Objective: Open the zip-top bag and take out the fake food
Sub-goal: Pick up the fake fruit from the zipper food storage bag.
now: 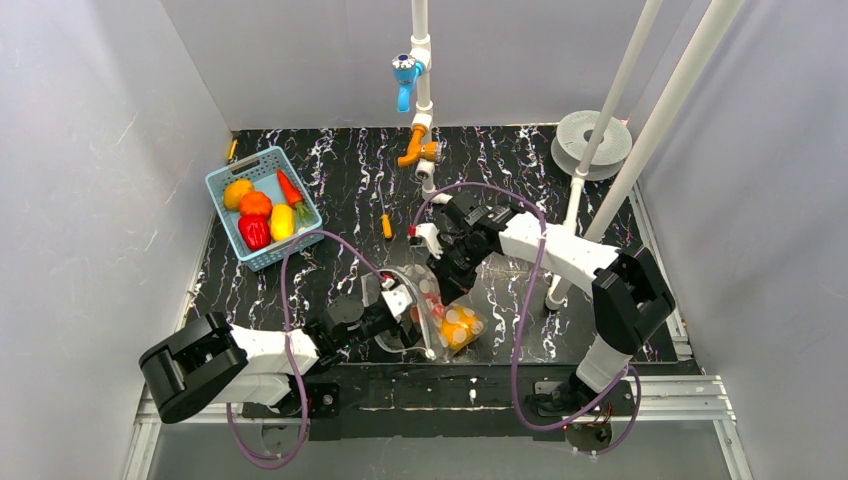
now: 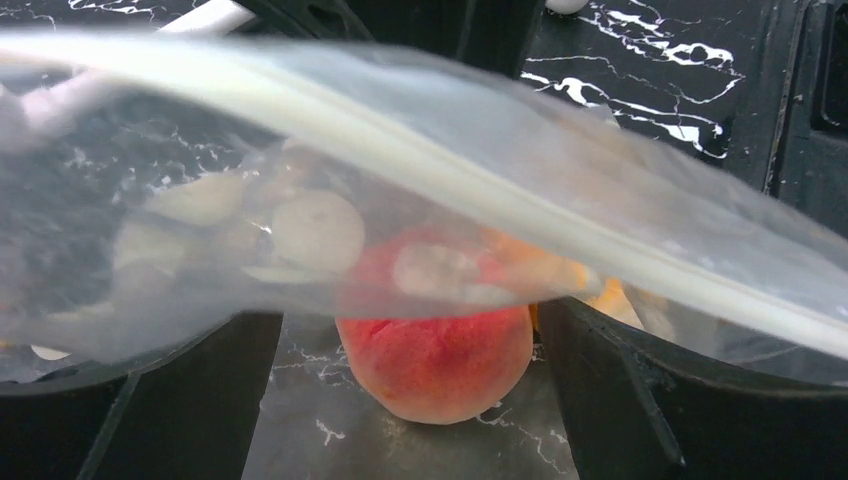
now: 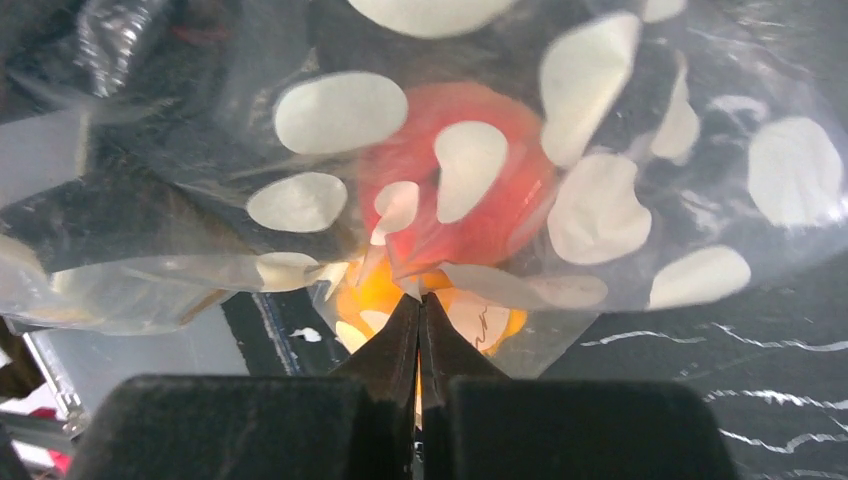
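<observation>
Right wrist view: my right gripper (image 3: 420,300) is closed tip to tip, and creases in the film run to the tips, so it appears to pinch a fold of the zip-top bag (image 3: 700,250). Behind the dotted film sit a red-orange piece (image 3: 470,200) and, at its 7 o'clock, a yellow-orange piece (image 3: 375,295).

Left wrist view: my left gripper (image 2: 410,400) stands wide open and holds nothing. The zip strip (image 2: 480,190) crosses above both fingers. A red-orange fruit (image 2: 435,365) rests between them; I cannot tell whether it is inside the film.

Top view: the bag lies at 6 o'clock on the table, left gripper at its 9 o'clock, right at its 12 o'clock. More fake food (image 1: 262,210) fills the blue basket (image 1: 238,164) at 10 o'clock.

Step in hand, as I judge it: opening. Whether the seal is parted I cannot tell. Next move calls for the left fingers to close on the lip opposite, then a gentle opposed pull.
</observation>
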Controlling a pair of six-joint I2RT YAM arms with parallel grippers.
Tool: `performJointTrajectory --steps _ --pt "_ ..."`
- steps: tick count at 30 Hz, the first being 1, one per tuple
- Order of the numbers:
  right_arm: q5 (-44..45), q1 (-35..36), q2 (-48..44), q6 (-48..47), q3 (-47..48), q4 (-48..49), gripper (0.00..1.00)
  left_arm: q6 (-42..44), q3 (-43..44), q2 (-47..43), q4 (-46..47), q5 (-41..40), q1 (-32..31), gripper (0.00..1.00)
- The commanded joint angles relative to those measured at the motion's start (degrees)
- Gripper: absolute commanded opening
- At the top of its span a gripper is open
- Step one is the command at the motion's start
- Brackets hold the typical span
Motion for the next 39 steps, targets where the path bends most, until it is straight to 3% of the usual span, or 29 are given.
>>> performJointTrajectory --steps 1,13,22,35,39 --pt "6.8 -2.5 -3.0 0.3 1.1 2.3 0.01 2.4 -1.3 0.5 1.1 -1.9 0.5 0.98" --pt "12.5 -4.4 -0.1 1.1 1.7 2.4 0.01 7.1 3.8 6.3 -2.6 1.9 1.8 0.98" --pt "14.8 -4.1 0.6 2.0 1.4 3.2 0.01 4.5 7.9 22.7 12.2 0.7 1.8 0.98" --pt "16.8 -1.4 5.5 2.2 3.4 1.6 0.01 3.1 14.5 28.0 12.3 0.0 1.8 0.98" --pt "17.2 -1.3 5.0 2.1 3.1 1.8 0.01 2.0 14.9 30.0 11.7 -0.1 1.8 0.88"
